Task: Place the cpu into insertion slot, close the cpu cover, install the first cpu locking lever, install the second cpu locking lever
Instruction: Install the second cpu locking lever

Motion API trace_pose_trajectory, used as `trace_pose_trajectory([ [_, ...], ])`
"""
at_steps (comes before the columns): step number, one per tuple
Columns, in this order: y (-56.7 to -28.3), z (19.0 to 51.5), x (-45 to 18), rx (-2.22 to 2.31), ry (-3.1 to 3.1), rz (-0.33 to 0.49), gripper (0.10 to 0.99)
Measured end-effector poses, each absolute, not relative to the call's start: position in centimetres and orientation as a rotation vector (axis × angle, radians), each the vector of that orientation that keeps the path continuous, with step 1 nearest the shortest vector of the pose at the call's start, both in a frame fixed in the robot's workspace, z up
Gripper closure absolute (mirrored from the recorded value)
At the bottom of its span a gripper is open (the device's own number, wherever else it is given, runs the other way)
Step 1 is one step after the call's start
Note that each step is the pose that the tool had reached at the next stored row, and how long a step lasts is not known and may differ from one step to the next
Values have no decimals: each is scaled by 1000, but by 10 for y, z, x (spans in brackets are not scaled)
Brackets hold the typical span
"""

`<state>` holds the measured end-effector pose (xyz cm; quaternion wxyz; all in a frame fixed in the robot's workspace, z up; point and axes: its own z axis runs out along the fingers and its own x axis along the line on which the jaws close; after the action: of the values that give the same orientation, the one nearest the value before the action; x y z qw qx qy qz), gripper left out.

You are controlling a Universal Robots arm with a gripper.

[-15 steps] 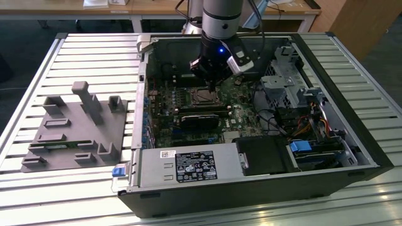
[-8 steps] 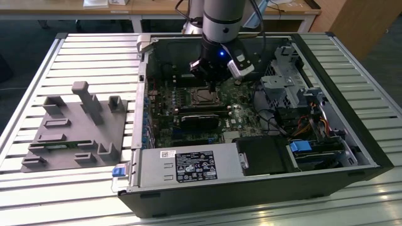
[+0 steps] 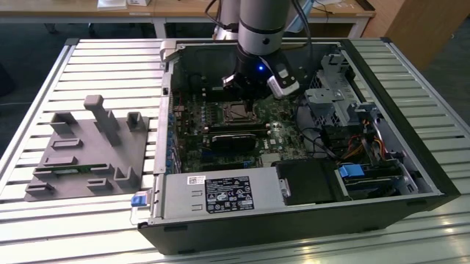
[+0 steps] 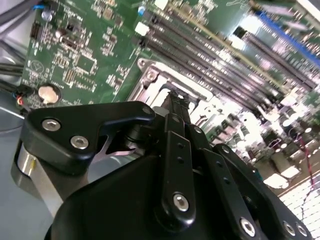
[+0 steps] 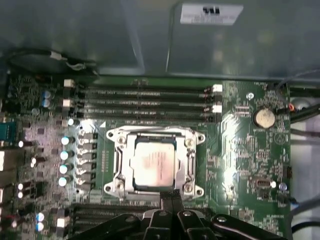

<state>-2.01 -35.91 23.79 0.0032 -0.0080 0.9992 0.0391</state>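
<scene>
CPU (image 5: 154, 166) sits flat in the insertion slot (image 5: 118, 165), silver top facing up, squared to the socket walls. CPU cover (image 5: 186, 159) is down over it: the silvery frame rings the chip on all sides, chip showing thru the window. Whether any locking lever is latched, can't tell.

Gripper (image 5: 171, 198) hangs just above the socket's near edge in the first wrist view, fingers pressed together into one narrow black tip, nothing pinched btwn them. Tip is at or just over the frame's rim; contact can't be confirmed. In the second wrist view the gripper (image 4: 176, 102) points at the same silver frame (image 4: 150, 80), black linkage bars stacked behind it.

Beyond the socket from the claw: long black memory slots (image 5: 145, 102) in parallel rows, then the grey case wall. Coin battery (image 5: 263, 118) lies off to one side of the claw on the green motherboard (image 5: 250, 165).

Exterior view: arm (image 3: 261, 33) comes down into the open PC case (image 3: 411, 181), gripper (image 3: 246, 99) just over the socket (image 3: 236, 111). Grey fixture block (image 3: 88, 148) sits well apart, on the slatted table (image 3: 96, 60) at the exterior view's left.
</scene>
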Motion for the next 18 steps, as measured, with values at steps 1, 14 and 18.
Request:
trace_pose_trajectory([
  [1, -361, 238, -20, -25, 3133, 123, 980],
  [14, -373, 235, -30, -25, 3132, 125, 980],
  [18, -374, 233, -36, -25, 3132, 125, 980],
])
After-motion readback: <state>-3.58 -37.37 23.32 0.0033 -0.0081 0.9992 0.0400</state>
